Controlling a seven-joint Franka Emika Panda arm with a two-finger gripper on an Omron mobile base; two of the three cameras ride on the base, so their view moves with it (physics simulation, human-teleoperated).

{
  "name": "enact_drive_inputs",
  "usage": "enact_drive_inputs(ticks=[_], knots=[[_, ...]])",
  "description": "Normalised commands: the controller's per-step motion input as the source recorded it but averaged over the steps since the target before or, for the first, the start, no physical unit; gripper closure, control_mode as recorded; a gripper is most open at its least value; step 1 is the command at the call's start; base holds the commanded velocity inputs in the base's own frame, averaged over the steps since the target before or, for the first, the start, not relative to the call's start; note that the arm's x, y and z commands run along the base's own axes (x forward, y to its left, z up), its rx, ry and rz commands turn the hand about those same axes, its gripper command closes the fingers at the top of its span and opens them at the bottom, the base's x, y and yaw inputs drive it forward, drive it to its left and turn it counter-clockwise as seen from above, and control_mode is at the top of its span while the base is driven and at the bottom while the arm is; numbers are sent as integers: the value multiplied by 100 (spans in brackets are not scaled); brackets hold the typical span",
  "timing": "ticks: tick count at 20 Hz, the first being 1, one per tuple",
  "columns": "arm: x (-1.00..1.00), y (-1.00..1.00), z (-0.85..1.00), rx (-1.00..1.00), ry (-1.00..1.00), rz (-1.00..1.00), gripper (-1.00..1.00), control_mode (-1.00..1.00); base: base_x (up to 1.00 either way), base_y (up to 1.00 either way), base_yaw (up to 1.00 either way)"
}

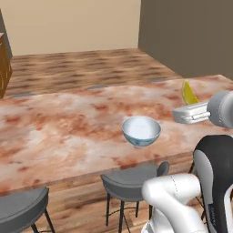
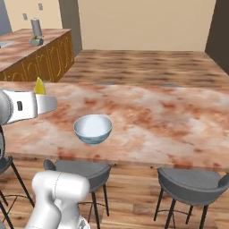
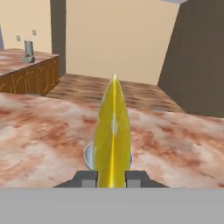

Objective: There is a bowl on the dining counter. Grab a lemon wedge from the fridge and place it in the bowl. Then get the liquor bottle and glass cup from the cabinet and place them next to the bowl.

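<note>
My gripper (image 3: 111, 177) is shut on a yellow lemon wedge (image 3: 113, 131), which stands upright between the fingers. It hovers above the marbled dining counter (image 1: 68, 132), with the wedge (image 1: 189, 93) poking up over the white hand (image 1: 191, 113). A pale blue bowl (image 1: 141, 130) sits empty near the counter's front edge, to the left of the hand in the left base view. In the right base view the bowl (image 2: 92, 129) lies right of and below the hand (image 2: 31, 106) and wedge (image 2: 40, 86). From the hand view, the bowl's rim (image 3: 89, 157) peeks out low behind the wedge.
Grey stools (image 1: 132, 182) (image 2: 192, 183) stand under the counter's front edge. A second counter with wooden fronts (image 2: 36, 58) lies at the far left and carries a grey canister (image 2: 36, 27). A dark wall (image 3: 197, 57) rises at the far right.
</note>
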Motion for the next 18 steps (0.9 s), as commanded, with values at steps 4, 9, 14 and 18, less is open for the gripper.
enact_drive_inputs(ticks=[4, 9, 14, 18], knots=[[0, 0, 0, 0, 0, 0, 100, 100, 75, -21, 39], [0, 0, 0, 0, 0, 0, 100, 100, 59, -30, 24], [50, -10, 0, 5, 5, 6, 100, -100, 23, -10, 6], [100, -28, -2, 1, 24, 2, 100, -100, 0, 0, 0]])
